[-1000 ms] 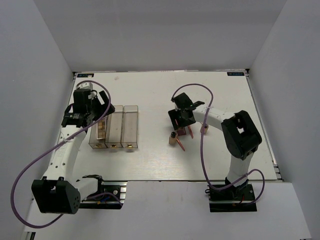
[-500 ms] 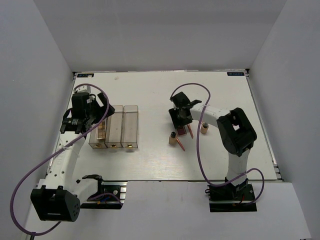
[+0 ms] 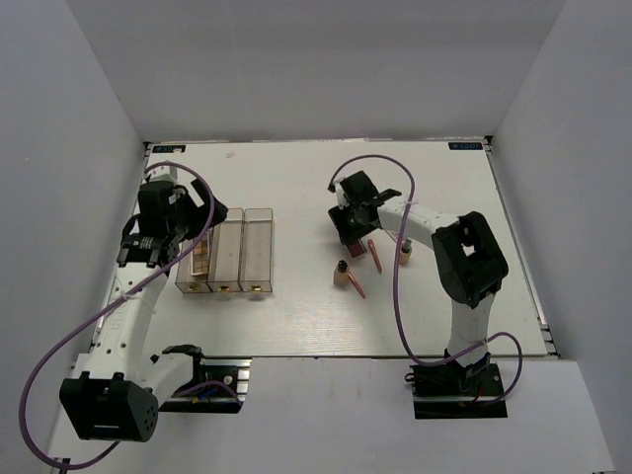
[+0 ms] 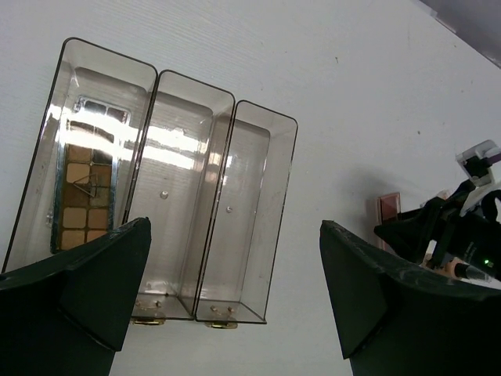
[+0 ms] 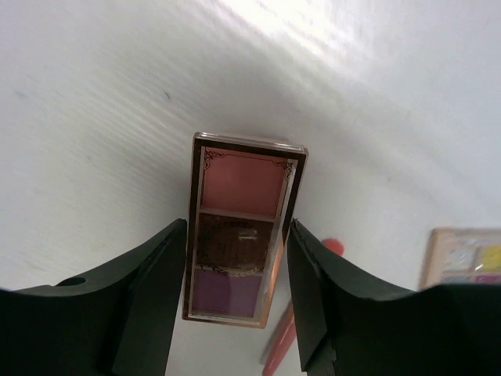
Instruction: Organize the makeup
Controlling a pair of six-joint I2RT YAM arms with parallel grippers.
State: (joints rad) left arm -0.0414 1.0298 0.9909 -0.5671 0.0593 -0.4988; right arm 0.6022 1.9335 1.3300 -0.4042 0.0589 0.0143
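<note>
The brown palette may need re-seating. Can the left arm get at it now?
Probably yes: the left hand is open above the clear box, whose top is uncovered. The brown palette sits in a narrow compartment, which could hamper a grip.

We find no text, number or brand that we can read in any view. On the white table (image 3: 296, 316), a small dark left label (image 3: 168, 148) and a matching right label (image 3: 464, 146) sit at the far corners, with pale print too small to make out. The pink palette (image 5: 243, 235) carries only ornamental scrolls at its corners, which do not form letters.
</note>
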